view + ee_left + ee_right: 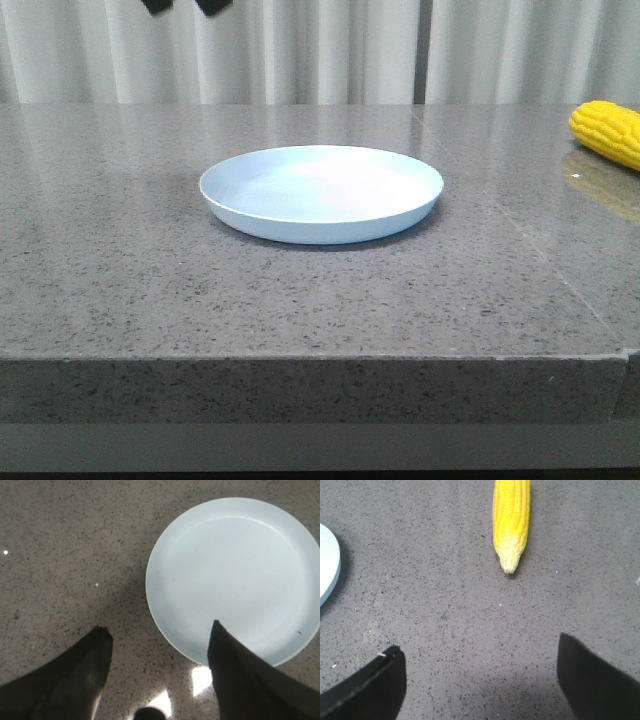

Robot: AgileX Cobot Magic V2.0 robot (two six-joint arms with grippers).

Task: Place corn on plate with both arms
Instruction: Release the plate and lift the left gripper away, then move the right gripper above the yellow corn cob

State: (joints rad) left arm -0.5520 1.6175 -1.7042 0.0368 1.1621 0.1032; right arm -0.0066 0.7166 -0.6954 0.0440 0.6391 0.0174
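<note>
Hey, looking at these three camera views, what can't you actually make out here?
- Corn: front view's right edge cuts it off; in the right wrist view the top edge hides its thick end.
- Right gripper: absent from the front view.
- Left gripper: only fingertips show at the front view's top edge.
- Plate: only a sliver in the right wrist view.

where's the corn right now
In the front view the corn lies on the table at the far right edge of the picture, well right of the plate and apart from it.
</note>
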